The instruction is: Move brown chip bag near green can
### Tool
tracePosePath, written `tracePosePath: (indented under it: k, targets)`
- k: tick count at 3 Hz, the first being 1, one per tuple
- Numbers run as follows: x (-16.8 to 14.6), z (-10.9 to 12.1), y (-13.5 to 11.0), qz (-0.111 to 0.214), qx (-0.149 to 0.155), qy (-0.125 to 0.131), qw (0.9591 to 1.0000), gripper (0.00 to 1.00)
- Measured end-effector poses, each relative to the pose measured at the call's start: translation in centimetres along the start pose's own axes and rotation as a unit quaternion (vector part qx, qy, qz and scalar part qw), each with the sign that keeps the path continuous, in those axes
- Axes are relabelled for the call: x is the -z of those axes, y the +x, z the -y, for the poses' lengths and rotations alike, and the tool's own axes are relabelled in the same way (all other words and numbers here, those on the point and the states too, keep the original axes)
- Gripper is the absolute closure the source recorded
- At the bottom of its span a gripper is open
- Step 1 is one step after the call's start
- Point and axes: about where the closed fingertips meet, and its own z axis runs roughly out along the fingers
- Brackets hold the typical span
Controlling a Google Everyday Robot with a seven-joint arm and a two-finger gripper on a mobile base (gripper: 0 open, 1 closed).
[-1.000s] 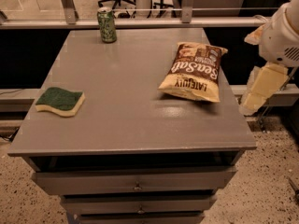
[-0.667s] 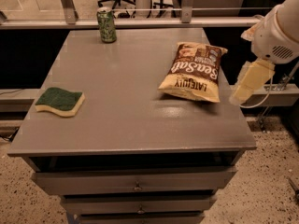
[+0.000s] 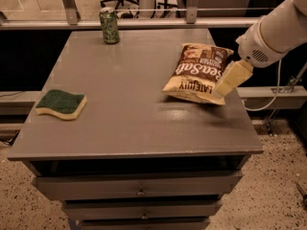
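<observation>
The brown chip bag point(image 3: 197, 72) lies flat on the right side of the grey table point(image 3: 129, 114), its "Sea Salt" script facing up. The green can point(image 3: 109, 26) stands upright at the table's far edge, left of centre, well away from the bag. My gripper point(image 3: 226, 83) hangs from the white arm point(image 3: 273, 32) that comes in from the upper right. Its pale cream fingers point down and left, right at the bag's near right corner, overlapping its edge.
A green-topped yellow sponge point(image 3: 61, 104) lies near the table's left edge. Drawers point(image 3: 139, 190) run below the tabletop. A rail and office chair legs stand behind the table. A cable hangs by the arm on the right.
My arm and gripper have moved left, from beyond the table's right edge to the bag's near right corner. The bag, can and sponge have not moved.
</observation>
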Motion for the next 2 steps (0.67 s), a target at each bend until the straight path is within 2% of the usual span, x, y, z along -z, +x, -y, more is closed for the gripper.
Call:
tracePosePath:
  k: [1, 2]
  targets:
    - [-1.7, -0.1, -0.8, 0.008, -0.033, -0.009, 0.9994, 0.00]
    - [-4.0, -0.2, -0.8, 0.004, -0.060, -0.018, 0.9980, 0.10]
